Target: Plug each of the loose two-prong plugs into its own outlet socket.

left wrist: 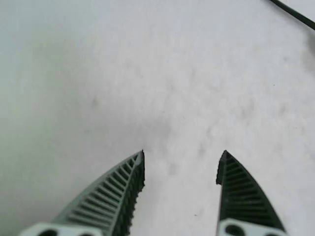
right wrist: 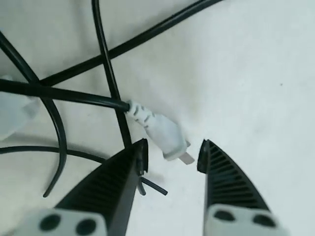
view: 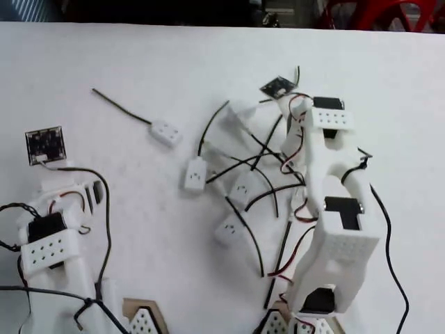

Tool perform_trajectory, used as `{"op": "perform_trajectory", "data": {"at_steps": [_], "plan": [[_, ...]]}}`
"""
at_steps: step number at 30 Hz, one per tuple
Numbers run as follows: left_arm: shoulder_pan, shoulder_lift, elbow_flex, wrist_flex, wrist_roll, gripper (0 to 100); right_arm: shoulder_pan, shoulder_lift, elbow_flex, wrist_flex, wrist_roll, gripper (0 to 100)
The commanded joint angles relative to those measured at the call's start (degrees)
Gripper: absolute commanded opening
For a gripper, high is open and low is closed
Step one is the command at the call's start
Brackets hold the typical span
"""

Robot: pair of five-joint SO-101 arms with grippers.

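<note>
Left gripper (left wrist: 183, 155) — its two ribbed grey-green fingers (left wrist: 123, 191) spread wide apart — hangs over a bare patch of the white table (left wrist: 98, 73); a thin black cord (left wrist: 295, 14) lies on the table farther ahead. From the high view we place the white left arm (view: 49, 250) at the table's near left corner, well apart from the task's things.

Moving right, we count four white rectangular outlet sockets lying on the table. The first socket (view: 165, 132) lies farthest left, toward the far side, trailing a black cord away to the left. The second socket (view: 196, 174) lies just right of it and nearer to us, its cord curving off toward the far side. The third socket (view: 243, 186) and the fourth socket (view: 229, 229) lie within the tangle of black cords (view: 261, 167) at the table's middle.

Right of that tangle stands the white right arm (view: 334, 223), extended from the near edge toward the far side. Its wrist view shows the right gripper (right wrist: 173, 143) with fingers parted and a small white two-prong plug (right wrist: 160, 132) lying on the table between the fingertips — metal prongs (right wrist: 185, 158) toward the gap, ribbed collar joined to its own black lead (right wrist: 59, 93). The plug sits just beside one fingertip; we cannot tell whether they touch.
</note>
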Motion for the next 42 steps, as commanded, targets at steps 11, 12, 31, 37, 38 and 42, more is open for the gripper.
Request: {"op": "perform_trajectory", "data": {"at_steps": [11, 12, 31, 37, 38, 42], "plan": [[-0.1, -1.5, -0.4, -1.1, -0.2, 24, -2.1, 1.3, -2.7, 1.1, 1.4, 16.6], [-0.1, -1.5, -0.4, -1.1, -0.2, 24, -2.5, 1.3, -2.7, 1.1, 1.4, 16.6], [-0.1, -1.5, -0.4, -1.1, -0.2, 24, -2.7, 1.8, -2.6, -1.2, 5.5, 5.7], [-0.1, -1.4, -0.4, -1.1, -0.2, 24, -3.8, 1.8, -2.6, -1.0, 5.7, 13.9], [-0.1, -1.4, -0.4, -1.1, -0.2, 24, -4.3, 1.8, -2.6, -1.0, 5.8, 13.4], [-0.1, -1.4, -0.4, -1.1, -0.2, 24, -5.6, 1.8, -2.6, -1.3, 5.8, 12.1]]}}
